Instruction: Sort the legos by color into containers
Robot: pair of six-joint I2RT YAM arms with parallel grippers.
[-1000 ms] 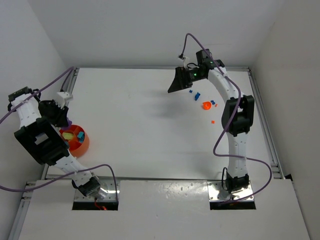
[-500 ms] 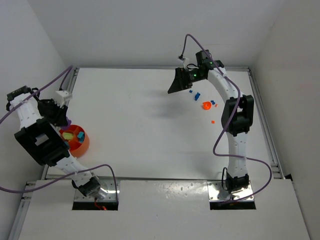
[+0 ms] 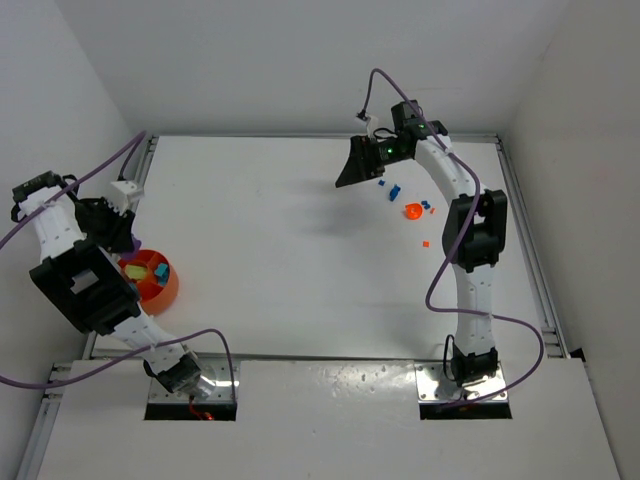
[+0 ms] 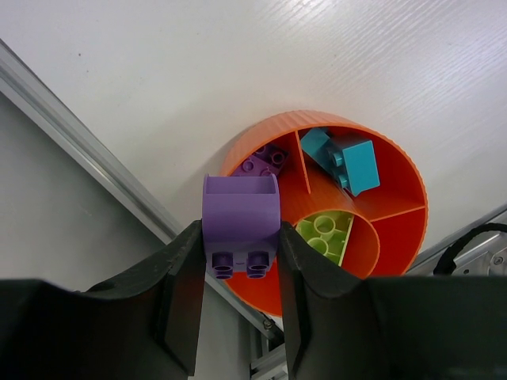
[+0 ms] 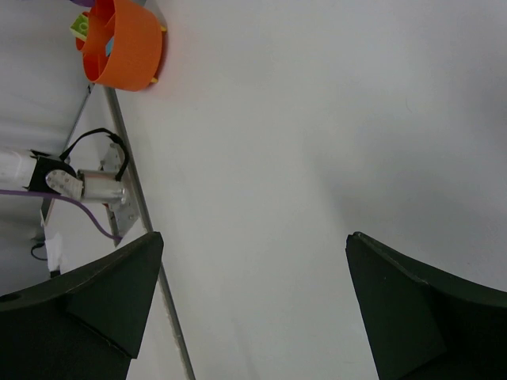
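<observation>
Left tool [image 4: 240, 237] grasps a purple brick [image 4: 240, 210] above the partitioned orange bowl [image 4: 348, 119] at the left edge of the desk [image 3: 280, 250] — right tool [image 5: 252, 237] released, over the middle of the desk toward the back.

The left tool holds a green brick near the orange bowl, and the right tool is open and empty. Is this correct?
Only the colour is wrong: the left wrist view shows the left tool holding a purple brick near the orange bowl. The right tool is open and empty.
</observation>
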